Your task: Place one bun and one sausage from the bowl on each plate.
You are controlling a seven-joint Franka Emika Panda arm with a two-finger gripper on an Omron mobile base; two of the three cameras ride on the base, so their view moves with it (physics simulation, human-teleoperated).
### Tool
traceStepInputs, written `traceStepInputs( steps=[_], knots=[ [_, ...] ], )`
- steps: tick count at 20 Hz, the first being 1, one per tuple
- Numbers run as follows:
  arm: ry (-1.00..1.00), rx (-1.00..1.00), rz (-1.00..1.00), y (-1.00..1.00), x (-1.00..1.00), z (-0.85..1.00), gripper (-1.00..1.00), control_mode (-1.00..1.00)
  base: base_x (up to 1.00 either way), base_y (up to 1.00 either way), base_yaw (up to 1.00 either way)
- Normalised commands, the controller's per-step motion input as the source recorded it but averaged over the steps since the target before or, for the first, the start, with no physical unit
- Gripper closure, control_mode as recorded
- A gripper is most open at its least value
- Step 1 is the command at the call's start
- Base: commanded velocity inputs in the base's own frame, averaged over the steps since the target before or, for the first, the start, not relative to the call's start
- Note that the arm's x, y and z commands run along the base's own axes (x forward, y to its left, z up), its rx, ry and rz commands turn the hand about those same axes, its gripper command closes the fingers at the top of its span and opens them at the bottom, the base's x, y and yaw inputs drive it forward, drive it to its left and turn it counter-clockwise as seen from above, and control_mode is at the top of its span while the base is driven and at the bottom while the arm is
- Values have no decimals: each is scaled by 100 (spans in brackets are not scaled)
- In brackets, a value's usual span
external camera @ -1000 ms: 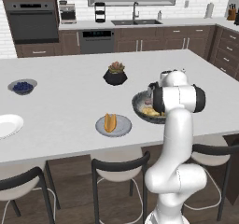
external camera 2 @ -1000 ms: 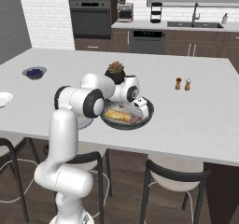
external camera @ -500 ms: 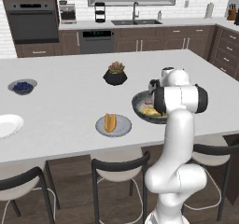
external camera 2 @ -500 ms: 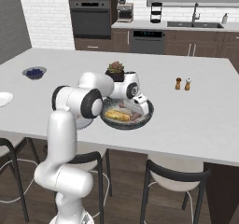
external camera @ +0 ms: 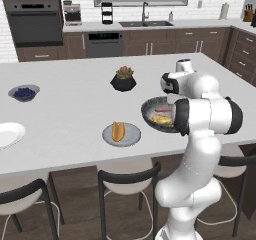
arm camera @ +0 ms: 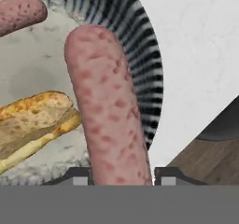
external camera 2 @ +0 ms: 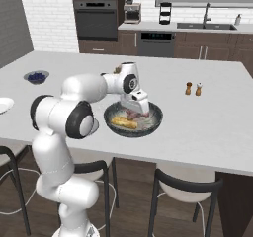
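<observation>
Dark wood cabinets, a built-in oven and a sink under a window line the back of a rendered kitchen, where a broad white island counter point(external camera: 75, 89) fronted by black stools carries the scene. At its near edge sits the wide, shallow dark grey-blue bowl with a speckled rim point(external camera 2: 148, 126), and the white robot arm bends down over it. Its hand point(arm camera: 120, 178) is raised above the bowl, the two dark finger tips point(arm camera: 74, 177) standing on either side of a long pink speckled sausage point(arm camera: 106, 111), closed in against it. A second pink sausage point(arm camera: 21, 13) lies further in, and a split golden-brown bun point(arm camera: 35, 120) rests below the gripped one. Just left of the bowl, the plain grey round plate point(external camera: 131, 135) already holds a golden bun point(external camera: 118, 131). The plain white round plate point(external camera: 9, 134) lies well apart at the counter's left edge. Beyond stand a small grey bowl of blueberries point(external camera: 23, 92), a black pot with a succulent point(external camera: 123, 79), and two small brown shakers point(external camera 2: 193, 89).
</observation>
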Motion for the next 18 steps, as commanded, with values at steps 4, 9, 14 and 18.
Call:
traceStepInputs(
  steps=[4, 9, 14, 18],
  knots=[
    [0, 0, 6, 100, -55, 26, 100, -100, 0, 0, 0],
    [1, 1, 13, 100, -37, 18, 100, -100, 0, 0, 0],
    [2, 0, 20, 100, -6, 1, 100, -100, 0, 0, 0],
    [2, 2, 21, 100, 0, 0, 100, -100, 0, 0, 0]
  ],
)
